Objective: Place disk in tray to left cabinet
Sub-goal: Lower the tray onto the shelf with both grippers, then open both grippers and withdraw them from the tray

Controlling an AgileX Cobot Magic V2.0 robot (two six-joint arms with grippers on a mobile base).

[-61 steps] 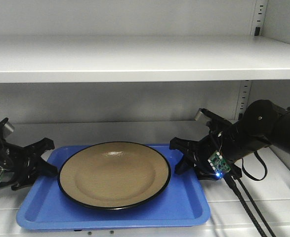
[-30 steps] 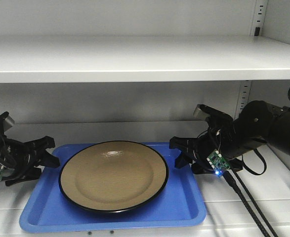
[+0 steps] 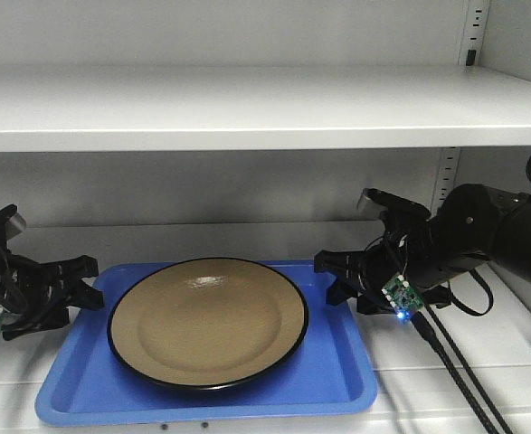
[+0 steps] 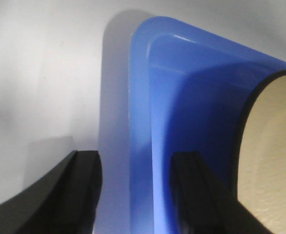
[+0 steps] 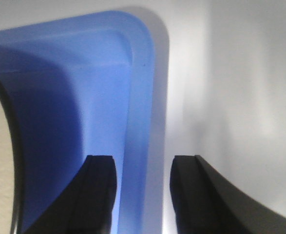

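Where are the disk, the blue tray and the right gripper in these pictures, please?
disk [image 3: 209, 320], front-facing view, centre of its tan face.
tray [image 3: 333, 362], front-facing view, bare floor near its right rim.
right gripper [image 5: 143, 195], right wrist view, between its fingertips.

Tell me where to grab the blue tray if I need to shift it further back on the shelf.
Grip the tray by its low raised rim on both short ends, each pincer coming in from its own side. The disk nearly fills the floor, leaving only the rim free. Left pincer and right pincer already straddle it, open.
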